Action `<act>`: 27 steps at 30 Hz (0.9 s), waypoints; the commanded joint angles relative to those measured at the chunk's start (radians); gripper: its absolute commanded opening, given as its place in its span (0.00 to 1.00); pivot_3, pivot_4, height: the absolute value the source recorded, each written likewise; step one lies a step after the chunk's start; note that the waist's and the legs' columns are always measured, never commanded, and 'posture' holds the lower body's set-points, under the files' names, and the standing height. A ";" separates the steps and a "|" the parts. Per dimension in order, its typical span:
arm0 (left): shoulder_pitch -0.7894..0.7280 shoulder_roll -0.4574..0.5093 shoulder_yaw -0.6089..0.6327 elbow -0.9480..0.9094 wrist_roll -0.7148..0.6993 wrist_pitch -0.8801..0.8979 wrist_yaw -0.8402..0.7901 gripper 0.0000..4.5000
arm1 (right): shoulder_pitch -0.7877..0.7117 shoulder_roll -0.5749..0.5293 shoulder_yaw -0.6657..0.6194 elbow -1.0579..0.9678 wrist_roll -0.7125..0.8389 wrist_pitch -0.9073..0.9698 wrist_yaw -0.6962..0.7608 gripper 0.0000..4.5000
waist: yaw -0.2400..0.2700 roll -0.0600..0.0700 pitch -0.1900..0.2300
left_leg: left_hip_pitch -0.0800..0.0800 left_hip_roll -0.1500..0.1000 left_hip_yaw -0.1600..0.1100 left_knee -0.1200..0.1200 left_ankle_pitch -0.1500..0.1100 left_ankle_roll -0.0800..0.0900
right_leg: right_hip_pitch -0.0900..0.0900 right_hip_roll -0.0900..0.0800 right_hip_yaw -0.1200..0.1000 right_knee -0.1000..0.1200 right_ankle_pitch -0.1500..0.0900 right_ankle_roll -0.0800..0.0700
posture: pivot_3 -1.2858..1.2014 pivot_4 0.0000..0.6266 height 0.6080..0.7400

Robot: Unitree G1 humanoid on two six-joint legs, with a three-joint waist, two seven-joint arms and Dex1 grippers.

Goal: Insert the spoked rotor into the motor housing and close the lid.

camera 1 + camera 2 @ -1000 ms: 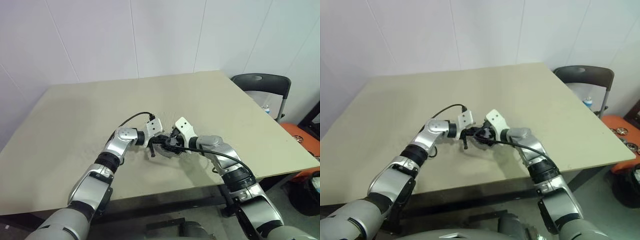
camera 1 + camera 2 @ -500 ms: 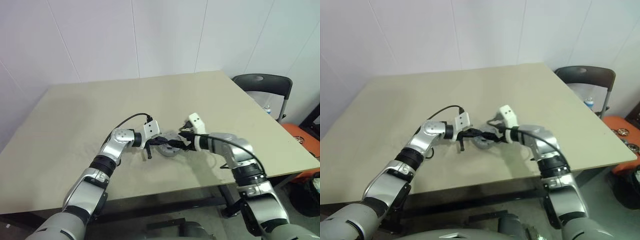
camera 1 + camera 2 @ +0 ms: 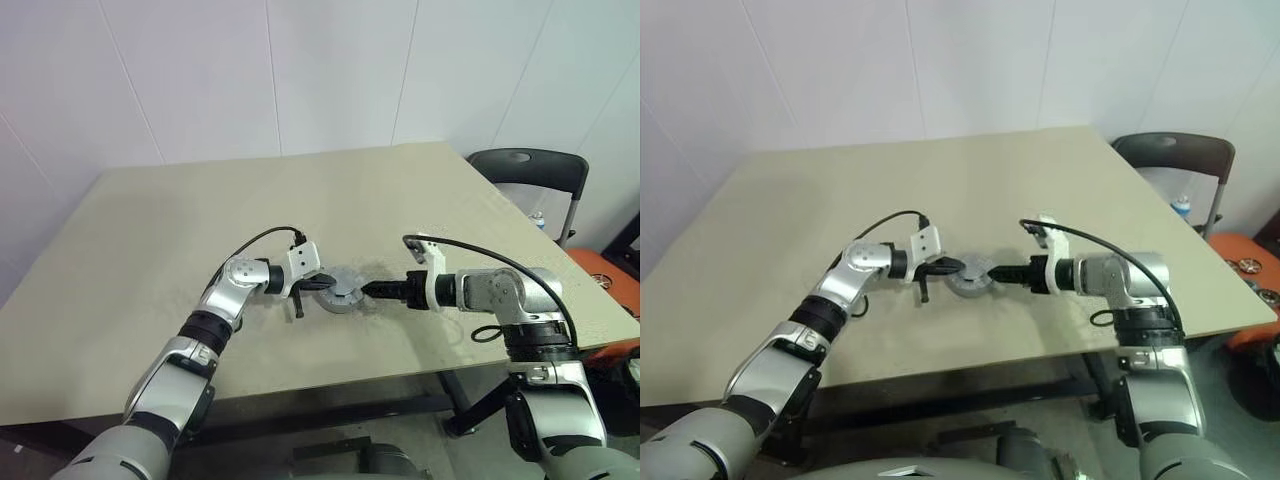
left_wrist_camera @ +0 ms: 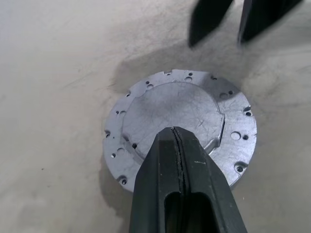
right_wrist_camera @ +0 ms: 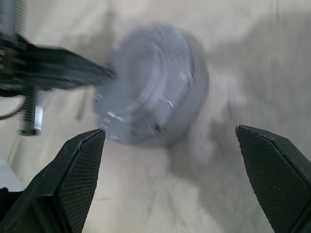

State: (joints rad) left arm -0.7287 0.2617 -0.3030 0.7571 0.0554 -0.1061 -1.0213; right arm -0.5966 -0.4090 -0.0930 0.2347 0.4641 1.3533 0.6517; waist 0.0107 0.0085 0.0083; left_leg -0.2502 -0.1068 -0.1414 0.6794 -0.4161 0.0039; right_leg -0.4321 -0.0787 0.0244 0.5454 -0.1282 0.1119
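Observation:
A silvery round lid [image 4: 180,109] with small holes round its rim lies flat on a thick grey round body [image 5: 155,92] in the middle of the table. The motor housing's coils and the spoked rotor are hidden under it. My left gripper [image 4: 176,132] is shut, and its joined tips sit over the lid's middle, coming in from the left [image 3: 322,287]. My right gripper [image 3: 368,291] is open and holds nothing. It points at the lid from the right, just clear of its rim. Its two fingers [image 5: 80,165] stand wide apart, short of the body.
The beige table [image 3: 180,230] stretches wide around the lid, with its front edge close below the arms. A dark chair [image 3: 525,165] stands past the table's right corner, and an orange object [image 3: 600,268] lies on the floor beside it.
My right gripper has drawn back to the right and rolled its wrist. The left gripper has stayed shut over the lid.

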 commanded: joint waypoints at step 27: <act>0.020 0.050 0.032 0.113 0.050 -0.049 0.059 0.00 | -0.099 0.417 -0.338 0.140 0.043 -0.071 -0.399 0.48 | -0.035 0.005 0.001 | 0.001 0.001 0.000 0.000 0.001 -0.002 | -0.003 0.001 0.000 0.006 0.000 0.000 | 0.52 0.00 1.00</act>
State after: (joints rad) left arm -0.7208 0.3126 -0.2582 0.8442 0.0861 -0.1637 -0.9628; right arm -0.6983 -0.0258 -0.4534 0.3866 0.4777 1.2591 0.2525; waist -0.0242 0.0130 0.0098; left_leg -0.2491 -0.1058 -0.1413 0.6791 -0.4149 0.0018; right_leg -0.4351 -0.0776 0.0250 0.5518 -0.1273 0.1110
